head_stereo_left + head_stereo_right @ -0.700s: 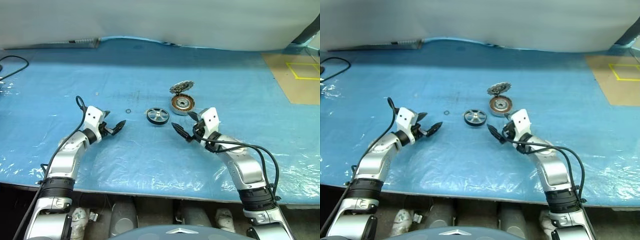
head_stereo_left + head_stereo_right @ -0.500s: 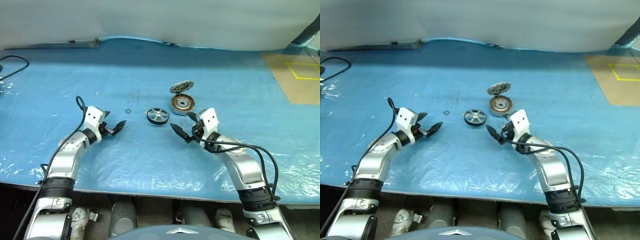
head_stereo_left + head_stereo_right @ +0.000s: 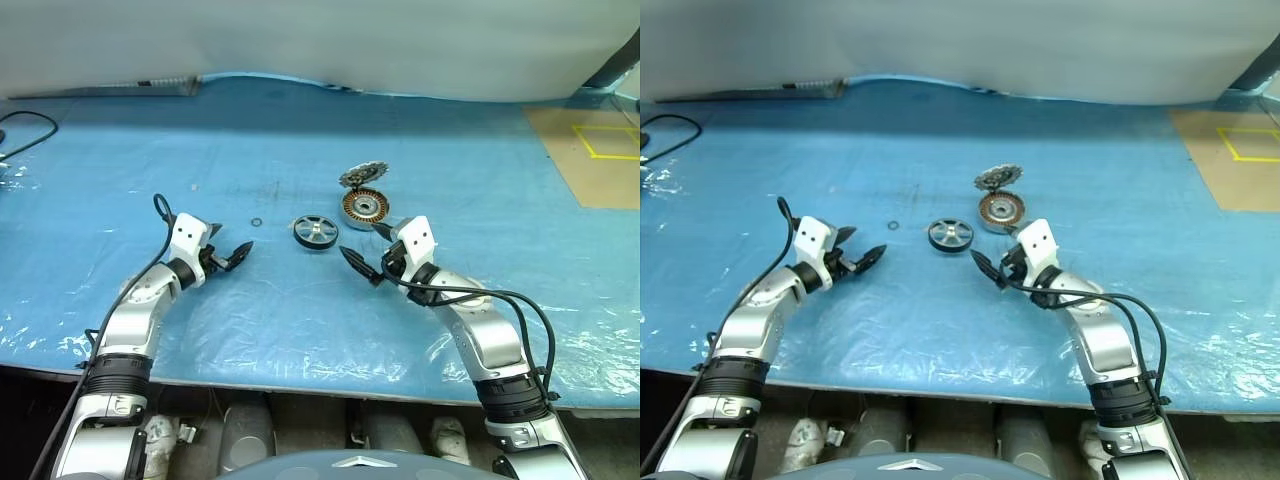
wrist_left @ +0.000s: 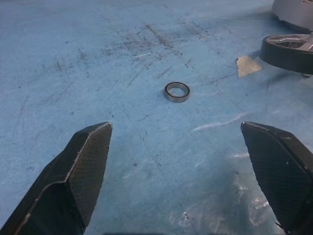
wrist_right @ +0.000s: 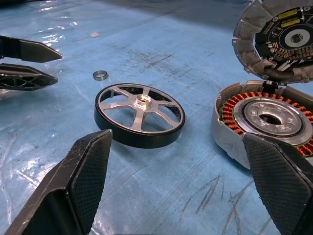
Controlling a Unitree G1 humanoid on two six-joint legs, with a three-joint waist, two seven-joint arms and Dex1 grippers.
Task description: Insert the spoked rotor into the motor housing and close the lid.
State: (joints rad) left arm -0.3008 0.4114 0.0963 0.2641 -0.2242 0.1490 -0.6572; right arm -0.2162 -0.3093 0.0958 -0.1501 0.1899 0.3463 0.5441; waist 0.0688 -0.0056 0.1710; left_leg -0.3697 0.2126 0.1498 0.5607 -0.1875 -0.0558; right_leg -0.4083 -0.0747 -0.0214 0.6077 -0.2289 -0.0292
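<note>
Right wrist view has the small silver spoked rotor with its dark rim (image 5: 140,115) lying flat on the blue table (image 3: 300,130), straight ahead of the right pincer (image 3: 363,252), whose black fingers stand wide and empty. Just beside the rotor sits the round copper-wound motor housing (image 5: 266,122), its grey ribbed lid (image 5: 278,36) hinged upright. Left pincer (image 3: 229,255), also wide and empty, hangs farther from the rotor, a small metal ring (image 4: 176,91) lying between.
</note>
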